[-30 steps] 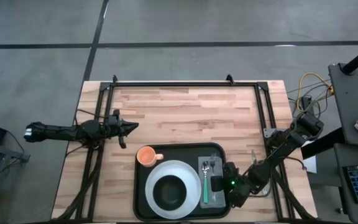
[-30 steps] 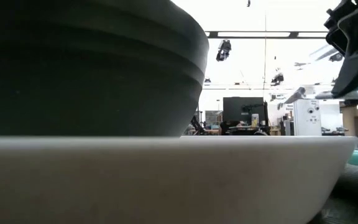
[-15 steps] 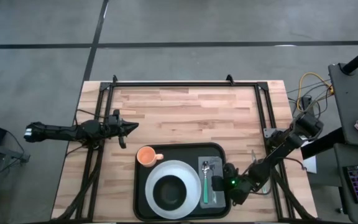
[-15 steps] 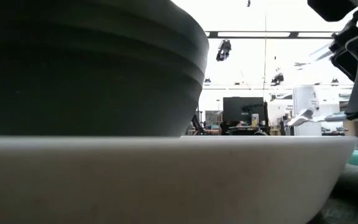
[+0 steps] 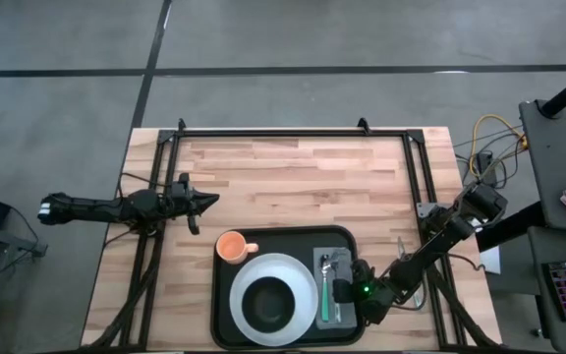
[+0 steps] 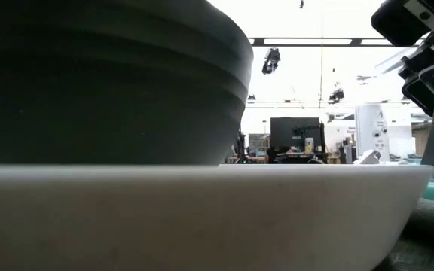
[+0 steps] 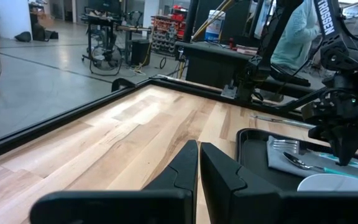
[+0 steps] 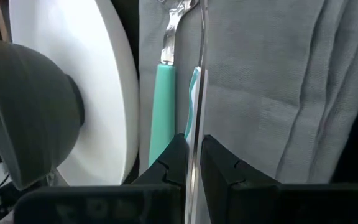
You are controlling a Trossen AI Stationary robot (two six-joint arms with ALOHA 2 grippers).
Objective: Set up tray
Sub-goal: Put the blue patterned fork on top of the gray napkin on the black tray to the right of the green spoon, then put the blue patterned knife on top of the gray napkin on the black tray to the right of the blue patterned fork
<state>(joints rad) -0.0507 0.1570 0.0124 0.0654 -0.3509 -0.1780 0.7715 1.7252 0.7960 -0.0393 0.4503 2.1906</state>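
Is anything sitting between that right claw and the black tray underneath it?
Yes. The right gripper hovers over the tray at its right side, where a grey napkin carrying teal-handled cutlery covers the tray floor.

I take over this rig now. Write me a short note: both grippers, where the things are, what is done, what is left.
Left gripper: shut, idle over bare table, away from the tray.
Right gripper: low over the grey napkin at the tray's right side, jaws closed on a thin metal utensil beside the teal-handled one.
Done: plate with dark bowl and orange cup sit on the tray.
Left: lay the utensil down, release, retract.
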